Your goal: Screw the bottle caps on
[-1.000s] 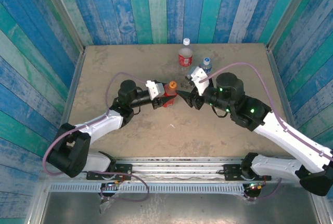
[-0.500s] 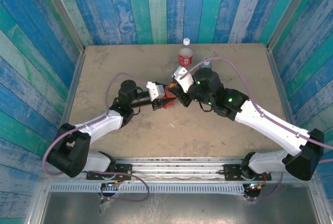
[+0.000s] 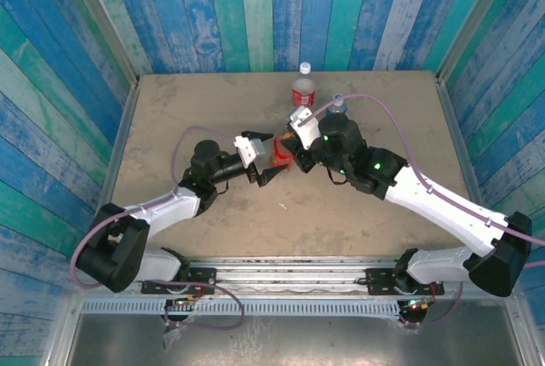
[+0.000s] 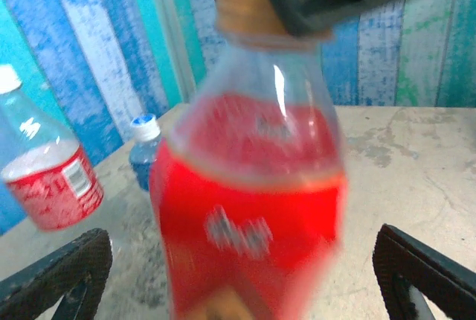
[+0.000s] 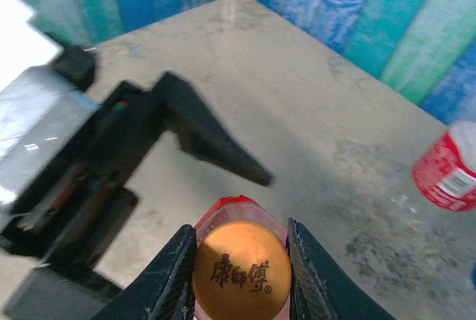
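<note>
The slim red bottle (image 3: 280, 157) stands mid-table with its orange cap (image 5: 242, 272) on top. My right gripper (image 5: 242, 275) is shut on that orange cap from above, one finger (image 5: 169, 279) on each side. In the left wrist view the red bottle (image 4: 253, 216) is blurred and close, with the right gripper's dark fingers over the cap (image 4: 242, 0). My left gripper (image 4: 242, 242) is open, its fingertips (image 4: 67, 272) wide apart on either side of the bottle and not touching it. From above, the left gripper (image 3: 269, 158) sits just left of the bottle.
The clear bottle with a red label (image 3: 304, 92) and a white cap (image 3: 305, 68) stands behind. The shorter bottle with a blue cap (image 3: 338, 102) is beside it, partly behind my right arm. Striped walls close in the table (image 3: 187, 102) on three sides.
My left gripper has let go of the red bottle and now stands wide open. My right gripper moved in over the bottle and closed on the orange cap.
</note>
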### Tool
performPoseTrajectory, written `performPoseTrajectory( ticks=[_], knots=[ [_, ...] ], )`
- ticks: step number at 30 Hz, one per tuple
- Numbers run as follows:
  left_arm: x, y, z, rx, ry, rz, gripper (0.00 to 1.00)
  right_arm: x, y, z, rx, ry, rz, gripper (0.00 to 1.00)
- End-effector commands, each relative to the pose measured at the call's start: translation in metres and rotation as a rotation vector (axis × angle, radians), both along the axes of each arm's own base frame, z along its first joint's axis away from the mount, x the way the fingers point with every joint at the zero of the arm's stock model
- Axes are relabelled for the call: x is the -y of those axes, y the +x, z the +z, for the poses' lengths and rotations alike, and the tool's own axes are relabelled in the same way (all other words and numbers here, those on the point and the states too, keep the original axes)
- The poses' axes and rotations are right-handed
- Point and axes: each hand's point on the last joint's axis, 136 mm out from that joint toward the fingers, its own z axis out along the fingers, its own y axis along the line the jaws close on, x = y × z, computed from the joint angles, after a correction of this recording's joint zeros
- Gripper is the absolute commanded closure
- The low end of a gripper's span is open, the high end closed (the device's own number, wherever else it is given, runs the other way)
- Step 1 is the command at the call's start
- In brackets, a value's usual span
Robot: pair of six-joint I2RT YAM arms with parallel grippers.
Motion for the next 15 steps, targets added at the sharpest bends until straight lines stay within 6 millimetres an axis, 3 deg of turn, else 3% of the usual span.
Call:
performPoseTrajectory(
  ticks=[1, 9, 15],
  knots=[
    [-0.029, -0.002, 0.032, 0.027, -0.145, 0.162, 0.06, 0.009, 0.032, 0.001, 0.010, 0.040, -0.128, 0.82],
    [-0.075, -0.012, -0.012, -0.150, -0.115, 0.395, 0.06, -0.027, 0.085, -0.020, -0.039, -0.013, -0.094, 0.81],
    [-0.087, -0.026, -0.036, -0.246, -0.134, 0.422, 0.06, -0.044, 0.112, -0.049, -0.113, -0.053, -0.068, 0.80]
  ],
)
